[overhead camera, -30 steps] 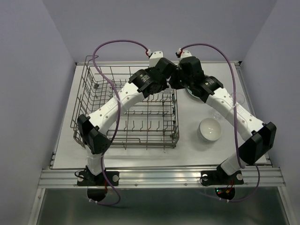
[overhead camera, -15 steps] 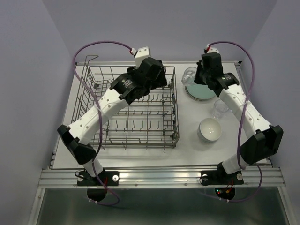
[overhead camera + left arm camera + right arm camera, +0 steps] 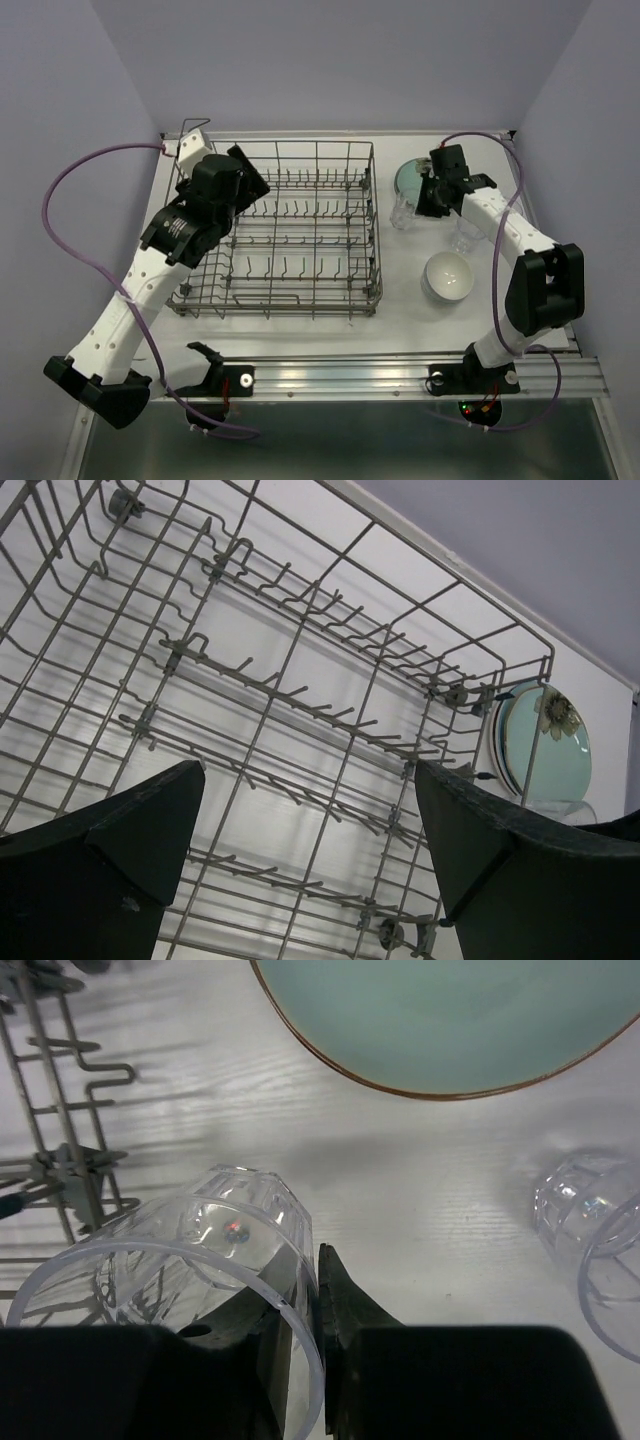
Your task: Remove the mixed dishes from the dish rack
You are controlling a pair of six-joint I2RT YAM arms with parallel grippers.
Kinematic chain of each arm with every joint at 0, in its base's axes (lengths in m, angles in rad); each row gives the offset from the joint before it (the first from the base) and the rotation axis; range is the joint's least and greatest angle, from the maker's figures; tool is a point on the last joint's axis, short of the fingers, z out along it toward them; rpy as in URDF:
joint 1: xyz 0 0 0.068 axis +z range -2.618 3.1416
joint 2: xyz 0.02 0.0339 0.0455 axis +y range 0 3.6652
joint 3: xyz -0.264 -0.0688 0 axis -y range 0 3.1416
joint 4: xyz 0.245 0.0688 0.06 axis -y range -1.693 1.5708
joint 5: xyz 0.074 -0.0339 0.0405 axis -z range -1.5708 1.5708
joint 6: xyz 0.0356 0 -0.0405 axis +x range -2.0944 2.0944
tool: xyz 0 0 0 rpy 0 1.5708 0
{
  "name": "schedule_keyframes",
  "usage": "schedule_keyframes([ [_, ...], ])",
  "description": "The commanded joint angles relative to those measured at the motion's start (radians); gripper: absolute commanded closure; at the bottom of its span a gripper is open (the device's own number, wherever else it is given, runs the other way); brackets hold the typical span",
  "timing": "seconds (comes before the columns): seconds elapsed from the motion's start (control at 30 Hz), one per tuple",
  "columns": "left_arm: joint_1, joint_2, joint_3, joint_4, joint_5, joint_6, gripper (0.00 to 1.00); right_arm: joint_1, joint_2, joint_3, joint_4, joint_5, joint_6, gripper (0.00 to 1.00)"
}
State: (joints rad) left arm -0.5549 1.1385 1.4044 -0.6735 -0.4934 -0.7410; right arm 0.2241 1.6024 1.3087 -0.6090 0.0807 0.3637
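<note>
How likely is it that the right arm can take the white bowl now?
Probably not yet. The right gripper is shut on a glass, so its fingers are busy. The bowl stands uncovered on the table near that arm; with the glass put down, it looks reachable.

bright, even light falls from above on the white table (image 3: 400,310), with no hard glare in the top view. the dish rack (image 3: 300,680) wires cast soft grey shadows. the glass (image 3: 200,1250) carries small highlights and a red glint. the dark fingers (image 3: 110,850) close to the left wrist lens look blurred.
</note>
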Motion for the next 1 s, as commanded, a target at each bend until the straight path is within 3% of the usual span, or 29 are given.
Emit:
schedule_keyframes([
  [0.0,0.036,-0.060,-0.051,0.035,0.001,-0.024,0.01,0.000,-0.004,-0.046,0.051,-0.013,0.017,0.95],
  [0.23,0.067,-0.059,-0.076,0.009,0.006,-0.020,0.01,0.000,0.011,-0.164,0.083,-0.001,0.011,0.85],
  [0.4,0.084,-0.037,-0.062,0.005,0.007,-0.014,0.01,0.000,-0.001,-0.161,0.084,0.021,-0.003,0.65],
  [0.43,0.085,-0.034,-0.053,0.005,0.009,-0.008,0.01,0.000,-0.013,-0.152,0.083,0.021,-0.011,0.60],
  [0.47,0.088,-0.026,-0.045,0.002,0.006,-0.005,0.01,0.000,-0.022,-0.143,0.077,0.022,-0.014,0.48],
  [0.53,0.096,-0.022,-0.030,0.000,0.006,0.000,0.01,0.000,-0.065,-0.117,0.072,-0.001,-0.026,0.43],
  [0.63,0.105,-0.020,-0.009,0.002,0.003,0.006,0.01,0.000,-0.110,-0.057,0.061,-0.015,-0.025,0.06],
  [0.67,0.107,-0.020,-0.001,0.002,0.001,0.011,0.01,0.000,-0.125,-0.037,0.060,-0.013,-0.022,0.00],
  [0.77,0.116,-0.026,0.034,-0.006,-0.016,0.023,0.01,0.000,-0.199,0.059,0.058,0.039,-0.014,0.00],
  [0.97,0.122,-0.086,0.087,-0.044,-0.112,0.035,0.01,0.000,-0.367,0.149,0.098,0.392,0.015,0.00],
])
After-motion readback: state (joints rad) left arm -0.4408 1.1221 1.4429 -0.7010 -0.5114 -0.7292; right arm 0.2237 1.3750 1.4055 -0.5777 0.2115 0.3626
